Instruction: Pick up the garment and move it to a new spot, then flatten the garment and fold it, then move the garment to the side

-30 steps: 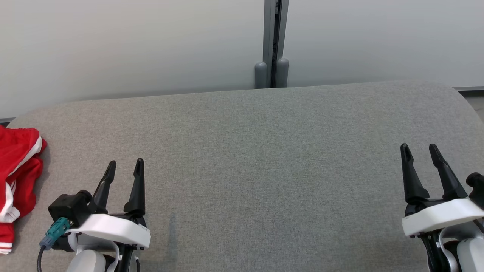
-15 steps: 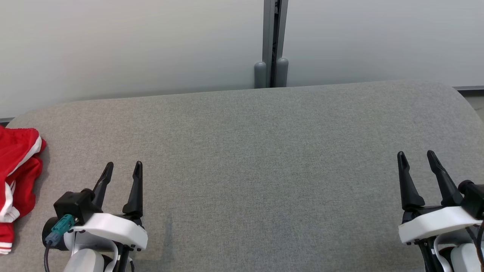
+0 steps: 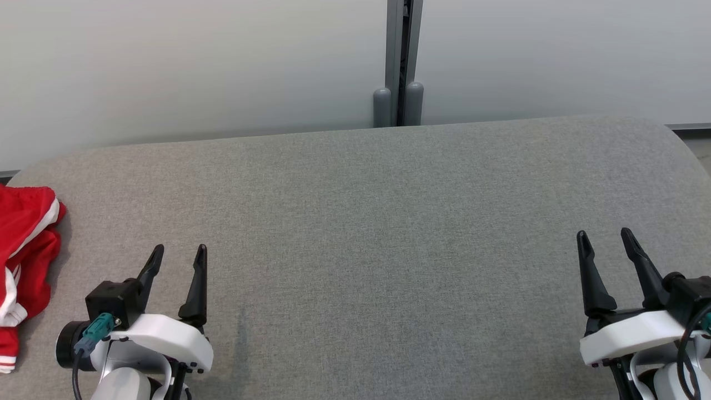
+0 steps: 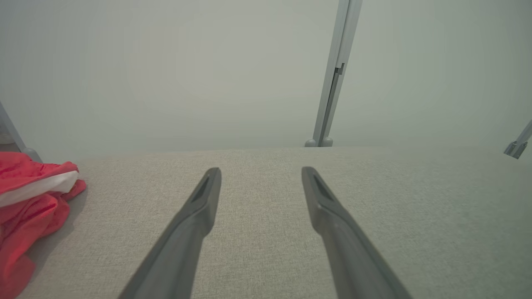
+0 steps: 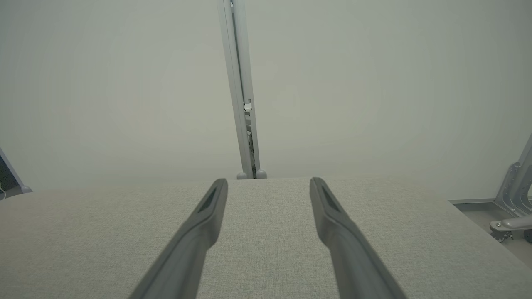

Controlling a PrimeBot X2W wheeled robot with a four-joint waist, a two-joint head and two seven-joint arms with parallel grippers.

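Garment (image 3: 28,266) crumpled at 9 o'clock edge of worktop (image 3: 361,222), near left tool (image 3: 179,248). Likely soft, light, floppy; pinch raised fold or sleeve hem. Left tool spread, empty; right tool (image 3: 604,233) at 4 o'clock, spread, empty.

A table (image 3: 389,222) covered in grey woven cloth, with rounded corners, spans the foreground. Behind it stands a pale, plain wall (image 3: 194,66) of two panels, joined by a grey upright post (image 3: 404,50) with two rounded caps (image 3: 382,108) at its foot. At the far right are a strip of grey floor (image 5: 478,209) and a metal bracket (image 5: 515,187). The light is soft and even.
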